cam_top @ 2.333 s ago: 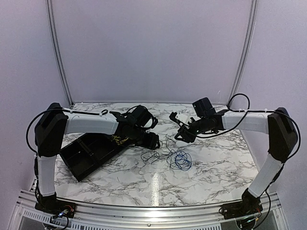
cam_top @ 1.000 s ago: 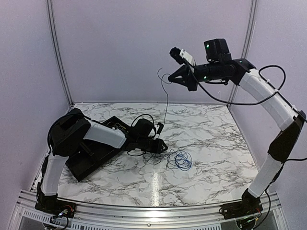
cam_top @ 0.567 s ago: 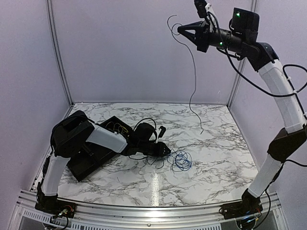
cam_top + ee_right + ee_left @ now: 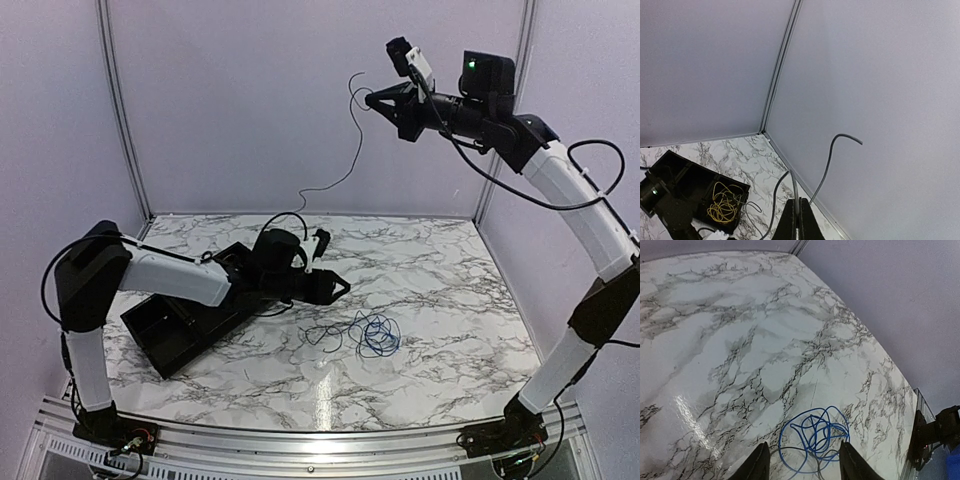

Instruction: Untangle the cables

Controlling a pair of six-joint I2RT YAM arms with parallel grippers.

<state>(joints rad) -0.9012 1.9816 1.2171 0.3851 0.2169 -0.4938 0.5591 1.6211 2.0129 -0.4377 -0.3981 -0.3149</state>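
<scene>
The right gripper (image 4: 372, 100) is raised high above the white marble-patterned tabletop (image 4: 440, 300). Its fingers are pinched flat together on the thin black wire (image 4: 829, 162). A short tail of wire curls above the grip, and the rest hangs down in one long free curve that does not reach the table.

The left gripper (image 4: 338, 287) hovers low over the table with its fingers spread and nothing between them. The thin blue wire (image 4: 816, 432) lies coiled in a small knot of loops on the marble just beyond its tips. The thin yellow wire (image 4: 722, 207) sits bunched in one compartment of the black plastic compartment tray (image 4: 165, 335), well apart from the other two.

A thin dark strand (image 4: 322, 335) loops on the table, touching the blue coil. From where I stand I can't tell whether it is a separate wire or how it crosses the blue one.

I'd judge these wires to be almost weightless and springy. The hanging one keeps its bends, so the coils will likely hold their curl and snag each other if dragged. They look slick and too thin for a loose grip, so they probably need a full close. A hold on a free end or an outer loop seems best. For the blue wire, that would be a strand at the edge of the coil, not the dense middle, where several loops would come up together.

I can see no brand, label or readable writing anywhere.
</scene>
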